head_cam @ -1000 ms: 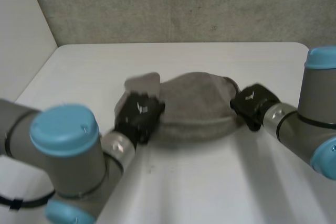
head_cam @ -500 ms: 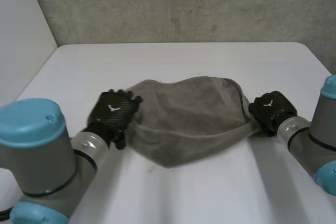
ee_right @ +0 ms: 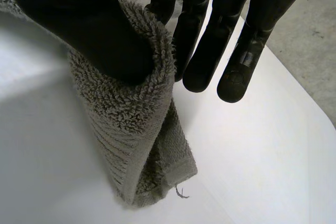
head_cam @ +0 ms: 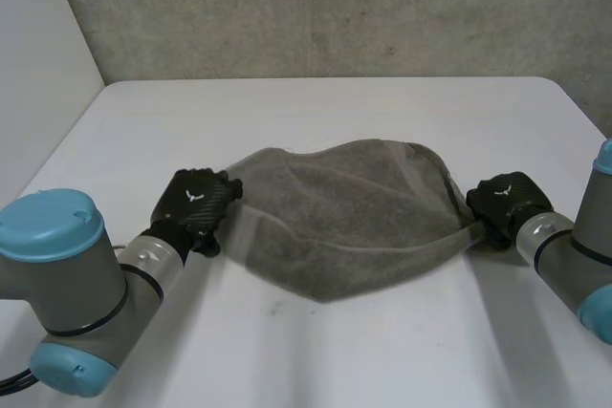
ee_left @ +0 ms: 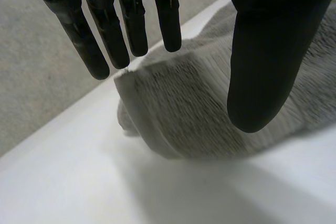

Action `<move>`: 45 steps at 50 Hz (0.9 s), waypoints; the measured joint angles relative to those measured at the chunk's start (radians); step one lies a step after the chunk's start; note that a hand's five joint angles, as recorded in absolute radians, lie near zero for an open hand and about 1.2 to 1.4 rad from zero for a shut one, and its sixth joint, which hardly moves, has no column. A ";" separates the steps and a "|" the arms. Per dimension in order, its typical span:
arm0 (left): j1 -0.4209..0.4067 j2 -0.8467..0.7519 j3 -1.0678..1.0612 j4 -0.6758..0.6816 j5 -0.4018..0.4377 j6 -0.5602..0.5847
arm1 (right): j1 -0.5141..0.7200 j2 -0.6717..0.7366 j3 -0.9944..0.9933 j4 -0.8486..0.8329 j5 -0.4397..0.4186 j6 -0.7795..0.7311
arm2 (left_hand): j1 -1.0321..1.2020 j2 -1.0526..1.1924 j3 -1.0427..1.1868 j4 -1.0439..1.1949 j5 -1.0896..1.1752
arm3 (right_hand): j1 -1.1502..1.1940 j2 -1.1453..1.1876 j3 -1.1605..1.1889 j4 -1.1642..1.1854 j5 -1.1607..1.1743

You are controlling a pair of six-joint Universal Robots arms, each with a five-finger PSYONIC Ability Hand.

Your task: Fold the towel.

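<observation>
The left arm (head_cam: 91,284) and right arm (head_cam: 577,267) are thick grey cylinders with rounded light-blue caps (head_cam: 48,225) and a shiny silver ring (head_cam: 143,256) at each wrist. The left hand (head_cam: 196,200) and right hand (head_cam: 505,200) are black, with a woven sheen and a small white mark on the back.

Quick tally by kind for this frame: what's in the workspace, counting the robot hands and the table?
towel: 1
hands: 2, left hand and right hand
table: 1
total: 4
</observation>
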 measured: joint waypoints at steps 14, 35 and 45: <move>-0.007 -0.058 0.037 0.069 0.031 0.006 | 0.005 0.021 0.004 0.000 -0.001 -0.005 | 0.002 0.002 0.002 0.004 0.005 | 0.000 0.010 0.000 0.000 0.002; -0.003 -0.042 0.063 0.045 0.049 0.014 | 0.005 -0.015 -0.023 0.002 0.002 0.001 | 0.664 0.707 0.704 0.706 0.685 | 0.000 0.010 0.000 0.000 0.002; -0.011 0.281 0.151 -0.006 -0.009 0.012 | 0.001 -0.207 -0.190 0.206 0.007 0.014 | 0.683 0.736 0.733 0.737 0.712 | 0.000 0.010 0.000 0.000 0.002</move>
